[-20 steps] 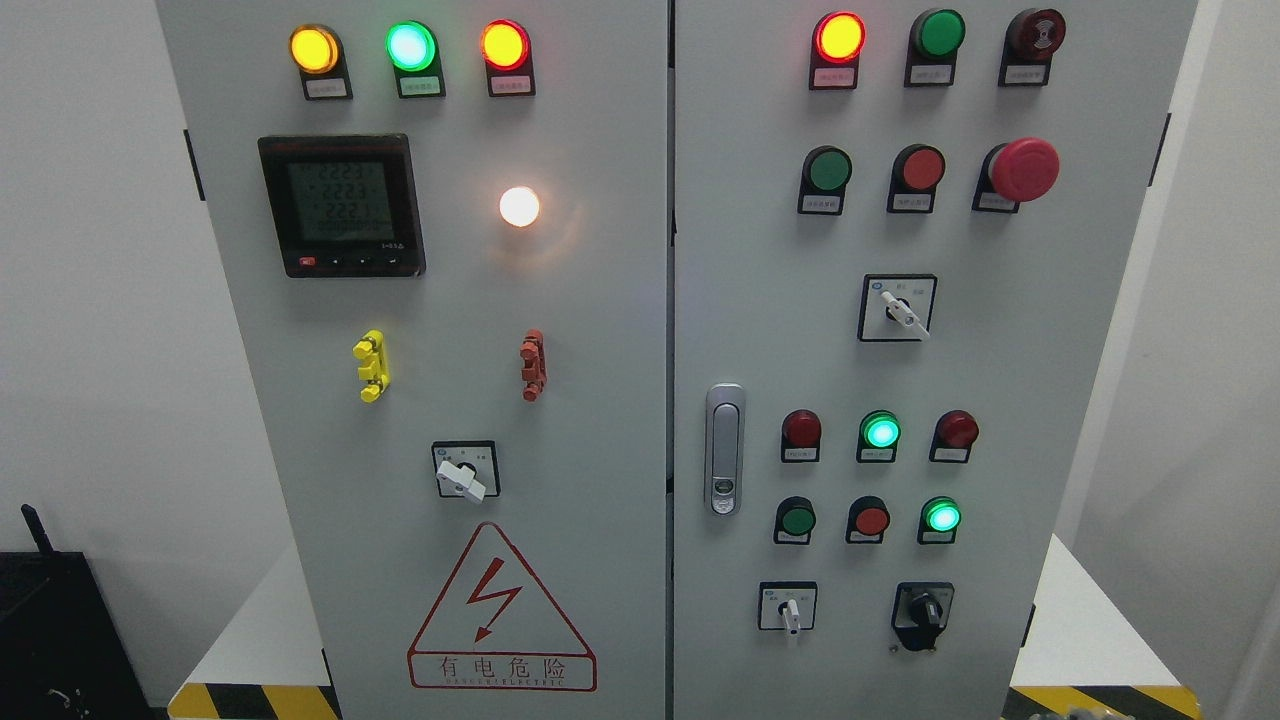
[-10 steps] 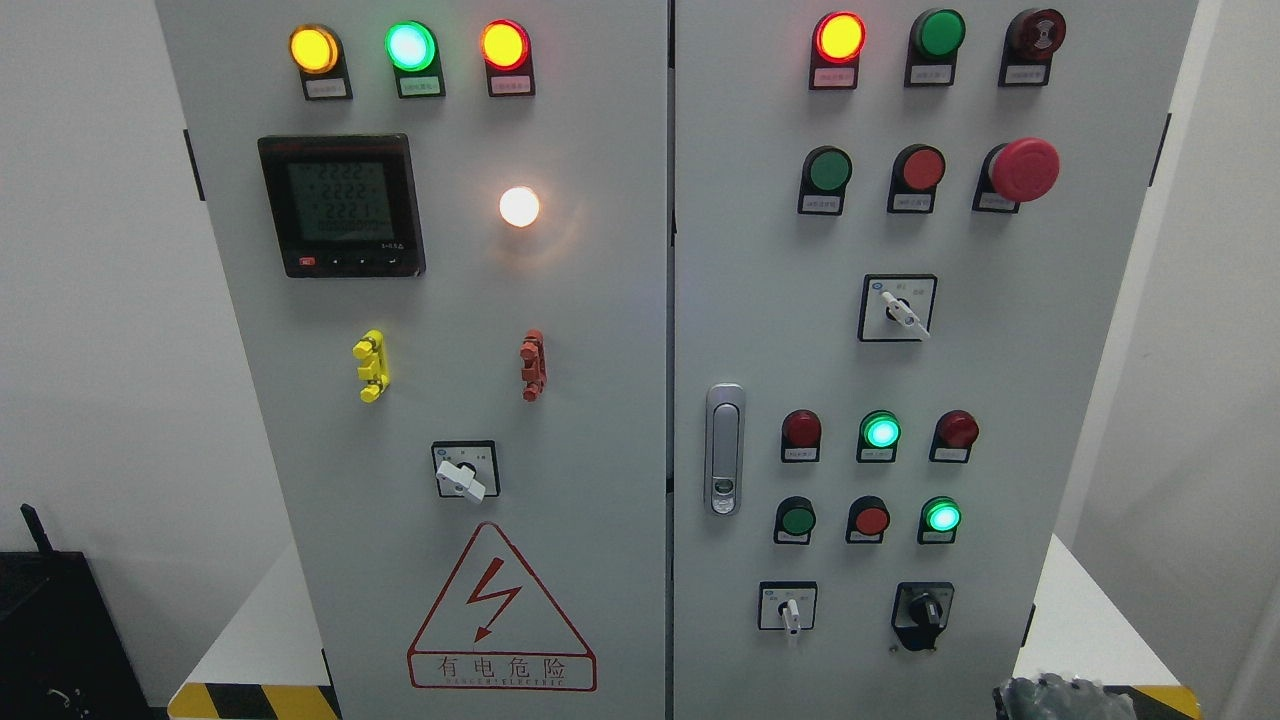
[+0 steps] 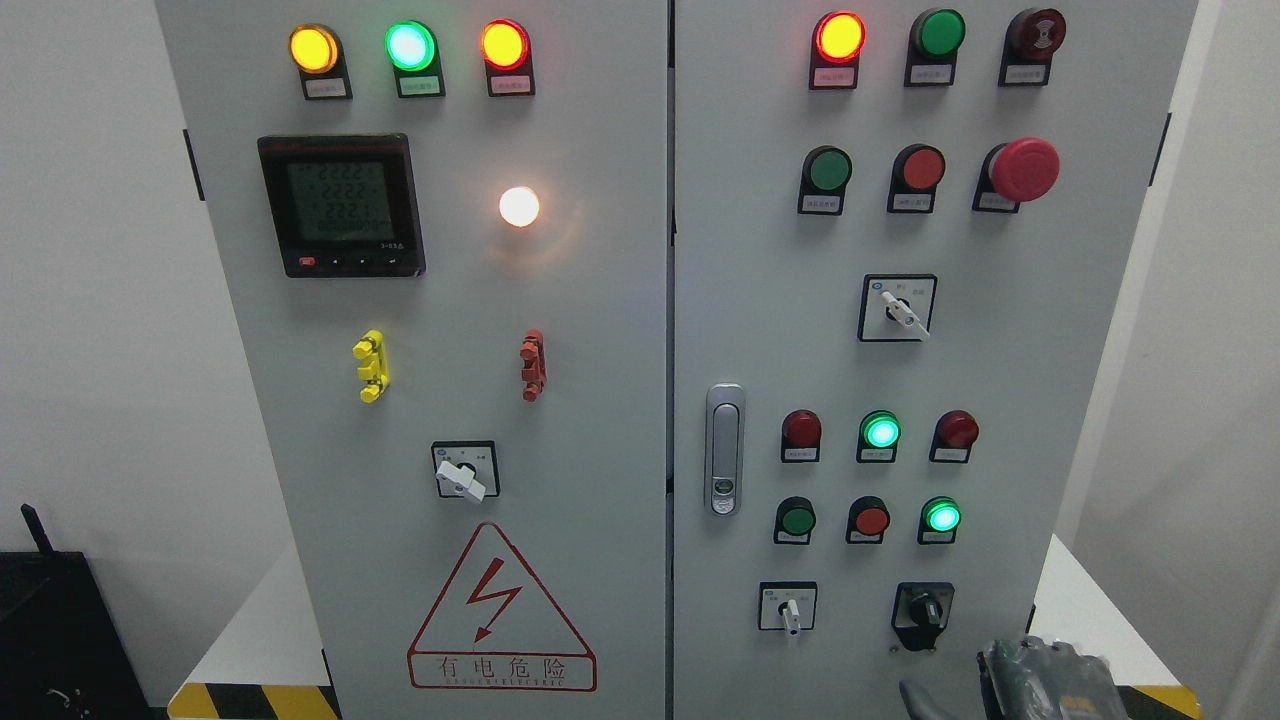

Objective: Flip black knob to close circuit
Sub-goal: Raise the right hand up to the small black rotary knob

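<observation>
Right hand: the dark grey fingered right hand [image 3: 1045, 680] shows at the bottom edge, lower right; whether its fingers are spread or curled cannot be told.
Left hand: out of view.
Black knob: the black rotary knob [image 3: 924, 610] on its black plate sits low on the grey cabinet's right door [image 3: 1010, 380], just above and left of the hand, untouched.
Risk, neighbours: the white lever selector [image 3: 790, 610] sits near on the left and the lit green round button [image 3: 941, 516] near above; a drifting reach could nudge either.
Risk, grip: the small knob might slip under a loose pinch.
</observation>
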`<action>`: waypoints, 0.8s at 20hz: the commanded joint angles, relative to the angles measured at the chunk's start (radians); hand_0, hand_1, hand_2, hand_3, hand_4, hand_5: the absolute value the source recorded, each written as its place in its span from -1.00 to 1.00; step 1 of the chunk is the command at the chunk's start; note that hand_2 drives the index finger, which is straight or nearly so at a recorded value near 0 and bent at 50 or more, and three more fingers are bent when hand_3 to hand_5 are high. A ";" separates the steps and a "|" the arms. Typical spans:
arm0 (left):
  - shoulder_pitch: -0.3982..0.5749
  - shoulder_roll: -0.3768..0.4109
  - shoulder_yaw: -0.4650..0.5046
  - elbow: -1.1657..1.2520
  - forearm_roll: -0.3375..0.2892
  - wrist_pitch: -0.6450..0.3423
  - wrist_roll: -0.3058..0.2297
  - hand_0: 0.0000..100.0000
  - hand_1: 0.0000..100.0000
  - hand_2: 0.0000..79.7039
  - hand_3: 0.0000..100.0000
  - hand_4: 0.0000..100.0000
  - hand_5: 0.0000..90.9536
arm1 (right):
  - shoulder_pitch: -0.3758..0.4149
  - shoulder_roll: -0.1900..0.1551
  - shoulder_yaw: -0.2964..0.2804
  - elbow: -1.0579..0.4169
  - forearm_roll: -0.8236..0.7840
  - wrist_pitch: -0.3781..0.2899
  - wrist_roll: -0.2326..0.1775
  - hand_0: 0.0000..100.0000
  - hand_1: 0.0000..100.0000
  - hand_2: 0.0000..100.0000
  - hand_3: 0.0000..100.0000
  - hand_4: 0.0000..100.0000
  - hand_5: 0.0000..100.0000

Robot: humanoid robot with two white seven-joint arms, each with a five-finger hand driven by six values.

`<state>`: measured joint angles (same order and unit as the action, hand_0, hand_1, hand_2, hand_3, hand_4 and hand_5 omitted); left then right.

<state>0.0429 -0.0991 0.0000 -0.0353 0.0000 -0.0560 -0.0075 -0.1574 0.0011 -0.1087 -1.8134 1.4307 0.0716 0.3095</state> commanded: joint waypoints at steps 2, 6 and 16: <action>0.000 -0.001 0.011 0.000 0.008 0.001 0.000 -1.00 -1.00 -1.00 -0.90 -0.95 -1.00 | -0.067 -0.018 0.003 0.121 -0.004 0.002 0.000 -1.00 -1.00 0.81 1.00 0.58 0.58; 0.000 -0.001 0.011 0.000 0.008 0.001 0.000 -1.00 -1.00 -1.00 -0.90 -0.95 -1.00 | -0.088 -0.026 -0.020 0.143 -0.009 0.002 0.002 -1.00 -1.00 0.81 1.00 0.58 0.58; 0.000 0.001 0.011 0.000 0.008 0.001 0.000 -1.00 -1.00 -1.00 -0.90 -0.95 -1.00 | -0.106 -0.030 -0.020 0.144 -0.013 0.023 -0.001 -1.00 -1.00 0.82 1.00 0.58 0.58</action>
<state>0.0430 -0.0991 0.0000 -0.0342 0.0000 -0.0547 -0.0074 -0.2466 0.0002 -0.1219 -1.7057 1.4192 0.0886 0.3068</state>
